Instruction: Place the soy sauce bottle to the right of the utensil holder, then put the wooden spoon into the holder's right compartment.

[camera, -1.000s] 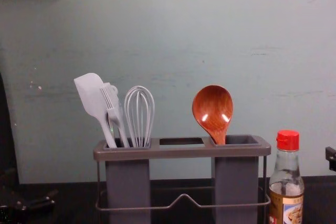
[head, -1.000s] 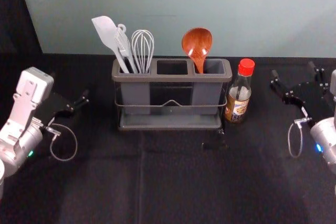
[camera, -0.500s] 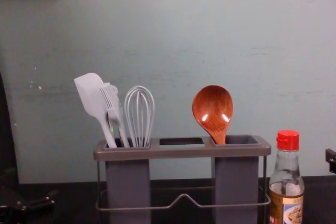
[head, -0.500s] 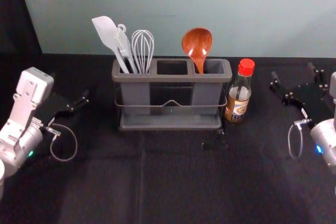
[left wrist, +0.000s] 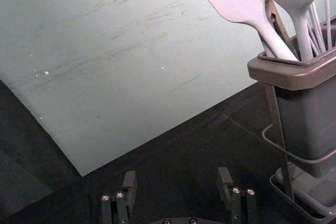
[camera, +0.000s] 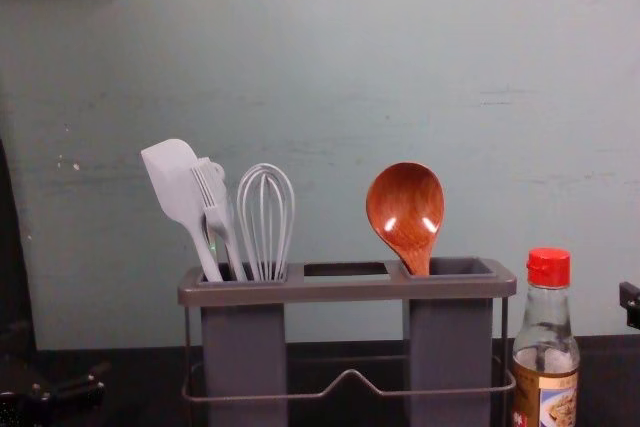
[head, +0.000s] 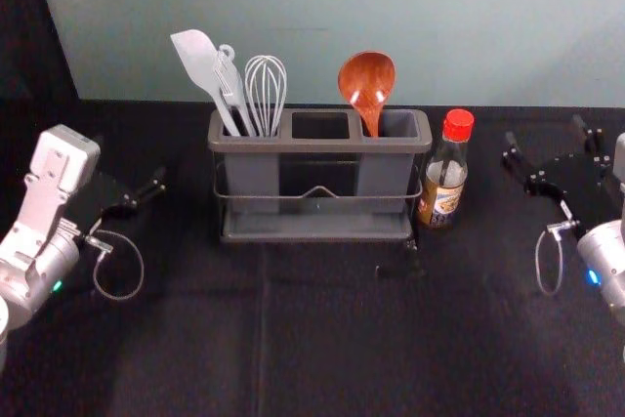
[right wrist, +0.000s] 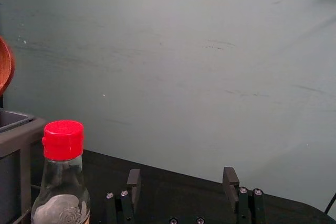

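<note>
We are flanking the holder (head: 317, 145) with left claw (head: 131, 158) and right claw (head: 544, 129) (both spread apart); the wooden spoon (head: 367, 78) is standing in its right compartment (head: 397, 125), the bottle (head: 444, 180) just rightward.

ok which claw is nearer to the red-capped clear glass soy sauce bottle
Right. The right claw is open, to the right of the bottle; the left claw is open, beyond the left end of the grey rectangular utensil holder.
</note>
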`<state>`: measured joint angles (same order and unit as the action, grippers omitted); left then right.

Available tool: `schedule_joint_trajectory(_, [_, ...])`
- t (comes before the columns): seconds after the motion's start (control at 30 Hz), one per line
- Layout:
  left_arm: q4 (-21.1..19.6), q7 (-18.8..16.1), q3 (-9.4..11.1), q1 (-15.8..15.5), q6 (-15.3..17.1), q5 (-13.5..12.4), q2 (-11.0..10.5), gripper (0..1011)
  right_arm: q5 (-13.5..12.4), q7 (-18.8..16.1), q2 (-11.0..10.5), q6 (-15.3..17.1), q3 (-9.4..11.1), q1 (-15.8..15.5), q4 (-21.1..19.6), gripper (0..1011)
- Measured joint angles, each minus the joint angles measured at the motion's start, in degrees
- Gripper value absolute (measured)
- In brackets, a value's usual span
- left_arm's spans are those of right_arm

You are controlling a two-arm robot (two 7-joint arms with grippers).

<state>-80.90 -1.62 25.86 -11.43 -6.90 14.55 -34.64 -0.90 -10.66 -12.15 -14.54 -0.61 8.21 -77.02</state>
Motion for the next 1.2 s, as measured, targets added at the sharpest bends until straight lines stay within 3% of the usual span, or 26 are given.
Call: schedule_joint_trajectory(1.2, [0.0,0.0,0.0,0.0,0.0,0.0,0.0,1005,0.0,0.03,0.03,0.01,0.01,0.01,-0.01,1002])
